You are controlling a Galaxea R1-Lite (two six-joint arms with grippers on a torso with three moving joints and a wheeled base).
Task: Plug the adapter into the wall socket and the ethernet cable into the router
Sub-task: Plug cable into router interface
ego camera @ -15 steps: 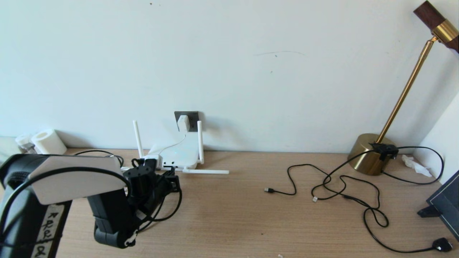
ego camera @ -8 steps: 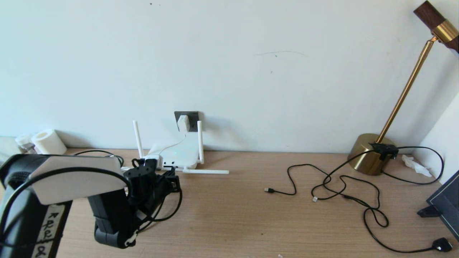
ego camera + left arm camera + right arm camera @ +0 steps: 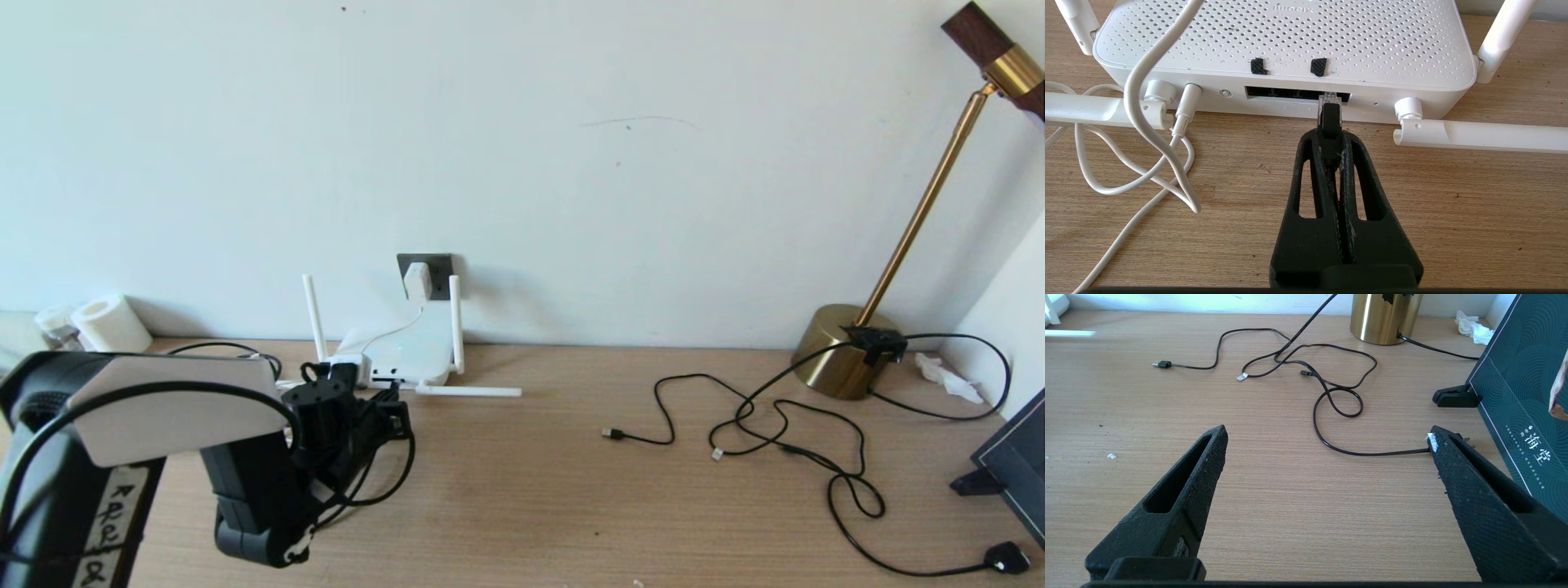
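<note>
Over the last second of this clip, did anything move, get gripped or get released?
Nothing visibly changed. The left gripper stays shut on the ethernet cable, its clear tip at the router port slot. The adapter remains in the wall socket.

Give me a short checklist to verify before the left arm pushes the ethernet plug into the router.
1. Adapter seated in the socket: ok.
2. Left gripper shut on the ethernet cable, jaws tight on its black boot: ok.
3. Clear plug tip at the mouth of the router port slot, roughly in line with it: ok.
4. Plug fully clicked in: not ok, most of the tip shows outside.
5. White cord clear of the plug's path: ok, it lies to one side.
6. Right gripper open, holding nothing, over bare desk: ok.
</note>
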